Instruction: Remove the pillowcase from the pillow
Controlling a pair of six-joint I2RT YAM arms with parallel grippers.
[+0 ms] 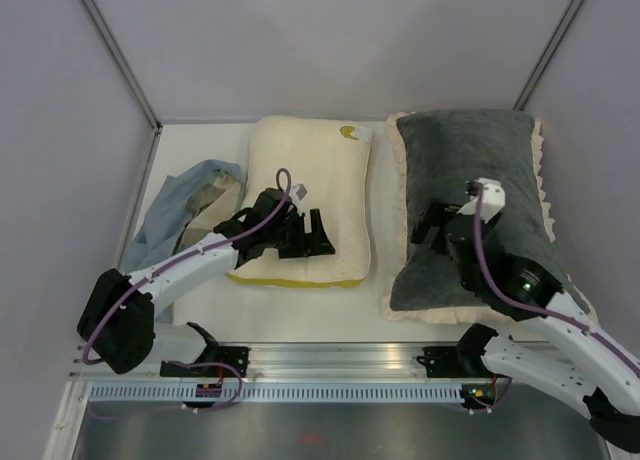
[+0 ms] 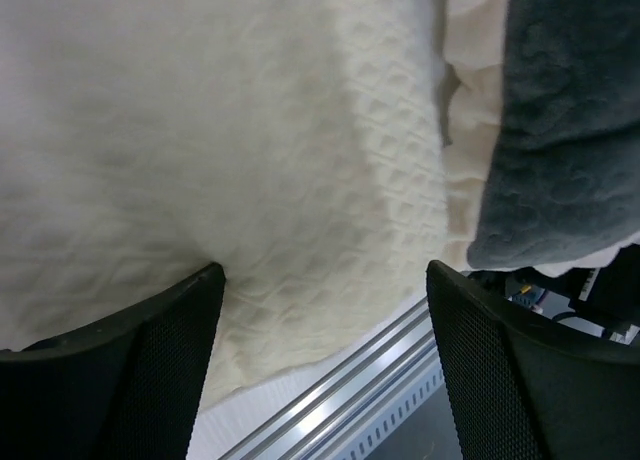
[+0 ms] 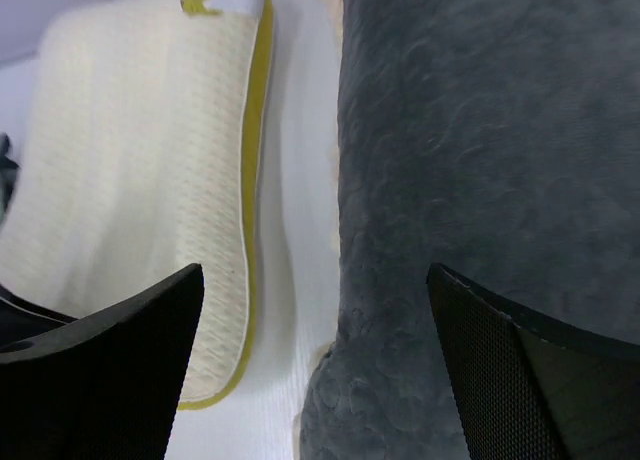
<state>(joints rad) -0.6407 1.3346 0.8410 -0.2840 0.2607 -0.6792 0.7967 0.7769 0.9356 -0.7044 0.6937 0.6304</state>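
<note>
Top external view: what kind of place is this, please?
Probably a robotics test cell, not a home: plain grey partition walls, a white table, and a left arm and right arm mounted on an aluminium rail.

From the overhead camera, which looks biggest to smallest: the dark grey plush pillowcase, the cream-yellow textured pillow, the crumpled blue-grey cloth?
1. dark grey plush pillowcase, largest
2. cream-yellow textured pillow, somewhat smaller
3. pale blue-grey cloth, smallest, though it is crumpled and partly hidden
</note>
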